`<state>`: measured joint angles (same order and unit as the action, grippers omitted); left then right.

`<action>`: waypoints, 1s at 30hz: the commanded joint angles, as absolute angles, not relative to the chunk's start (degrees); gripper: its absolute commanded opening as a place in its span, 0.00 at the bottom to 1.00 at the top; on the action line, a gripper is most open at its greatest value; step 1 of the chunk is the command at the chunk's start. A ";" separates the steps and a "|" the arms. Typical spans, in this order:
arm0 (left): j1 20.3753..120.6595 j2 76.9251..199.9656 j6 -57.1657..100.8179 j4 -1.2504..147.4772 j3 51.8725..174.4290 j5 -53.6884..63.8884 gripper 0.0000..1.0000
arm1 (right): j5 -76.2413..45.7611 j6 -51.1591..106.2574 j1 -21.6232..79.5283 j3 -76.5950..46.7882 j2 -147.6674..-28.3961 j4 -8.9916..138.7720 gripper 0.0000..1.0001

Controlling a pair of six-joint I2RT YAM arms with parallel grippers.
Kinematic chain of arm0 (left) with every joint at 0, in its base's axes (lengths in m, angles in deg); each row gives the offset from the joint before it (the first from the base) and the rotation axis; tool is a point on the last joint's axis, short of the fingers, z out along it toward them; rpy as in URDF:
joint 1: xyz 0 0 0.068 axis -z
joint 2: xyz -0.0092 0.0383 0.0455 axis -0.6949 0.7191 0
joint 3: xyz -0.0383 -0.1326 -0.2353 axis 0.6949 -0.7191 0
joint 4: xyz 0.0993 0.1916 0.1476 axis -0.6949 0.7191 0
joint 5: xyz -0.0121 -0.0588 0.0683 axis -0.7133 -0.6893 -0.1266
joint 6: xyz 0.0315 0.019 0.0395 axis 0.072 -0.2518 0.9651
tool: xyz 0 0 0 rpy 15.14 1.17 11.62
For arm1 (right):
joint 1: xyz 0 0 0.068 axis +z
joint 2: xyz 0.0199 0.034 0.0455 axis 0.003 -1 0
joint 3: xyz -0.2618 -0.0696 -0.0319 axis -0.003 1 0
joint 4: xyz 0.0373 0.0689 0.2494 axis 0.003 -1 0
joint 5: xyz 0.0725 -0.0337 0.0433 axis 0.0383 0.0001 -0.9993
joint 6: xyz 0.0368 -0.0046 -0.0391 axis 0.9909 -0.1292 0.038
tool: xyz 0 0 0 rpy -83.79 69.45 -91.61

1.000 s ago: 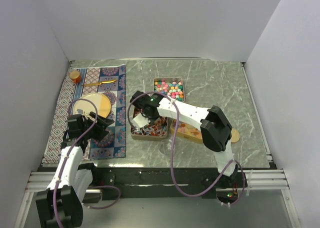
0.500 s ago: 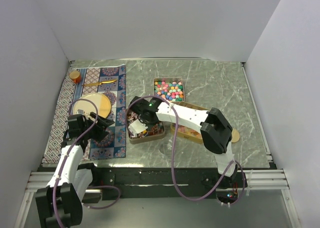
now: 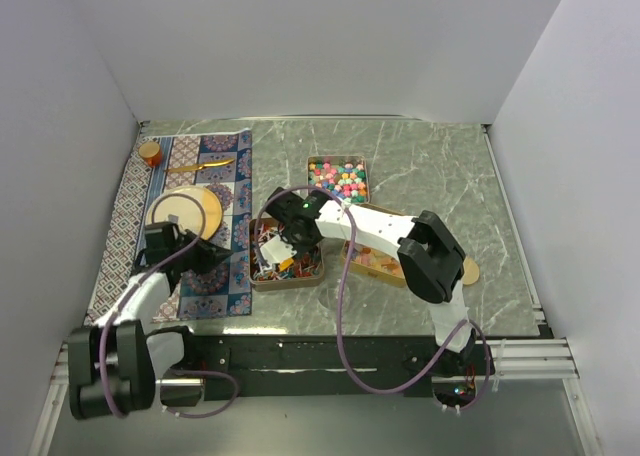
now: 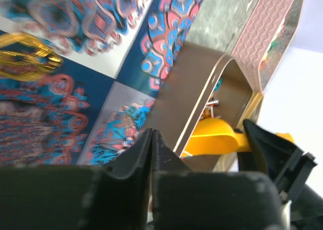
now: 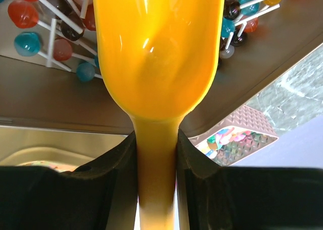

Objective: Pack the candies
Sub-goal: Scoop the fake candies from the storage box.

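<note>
The right gripper (image 5: 156, 139) is clamped on the handle of a yellow scoop (image 5: 156, 53), whose bowl hangs over the lollipop tin (image 5: 50, 106). No candy shows on the side of the bowl facing the wrist camera. Below it the small lollipops (image 5: 50, 43), red, blue and dark on white sticks, lie tangled in the tin. Just short of the tin's left side the left gripper (image 4: 151, 139) has its jaws pinched together, over the mat. Farther out, the round multicolour balls (image 3: 340, 179) fill a tin at the back, and the orange and pink squares (image 3: 378, 264) lie in a tin partly under the right arm. This looks like the scooping step, just before loading. The next move calls for driving the scoop's lip under the sticks while the tin is kept from sliding. Since a second ago the left gripper has closed over the patterned mat (image 3: 200, 176), and the lollipop tin has slid closer to the mat's edge.
</note>
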<state>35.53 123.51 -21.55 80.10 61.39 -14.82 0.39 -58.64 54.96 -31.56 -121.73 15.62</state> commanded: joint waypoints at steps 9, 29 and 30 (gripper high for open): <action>49.53 133.87 -28.73 68.47 61.90 -16.09 0.01 | 1.37 -63.03 55.54 -31.98 -122.26 16.19 0.00; 51.05 142.67 -28.83 67.04 70.42 -14.76 0.01 | -18.58 -60.04 52.65 -24.17 -119.80 22.69 0.00; 50.96 142.32 -28.47 67.74 70.51 -14.85 0.01 | -19.72 -59.69 52.21 -25.04 -120.06 22.33 0.00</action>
<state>50.59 143.92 -30.17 67.77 68.64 -13.66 -11.39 -61.07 53.50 -23.71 -121.08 23.14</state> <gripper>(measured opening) 0.019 0.351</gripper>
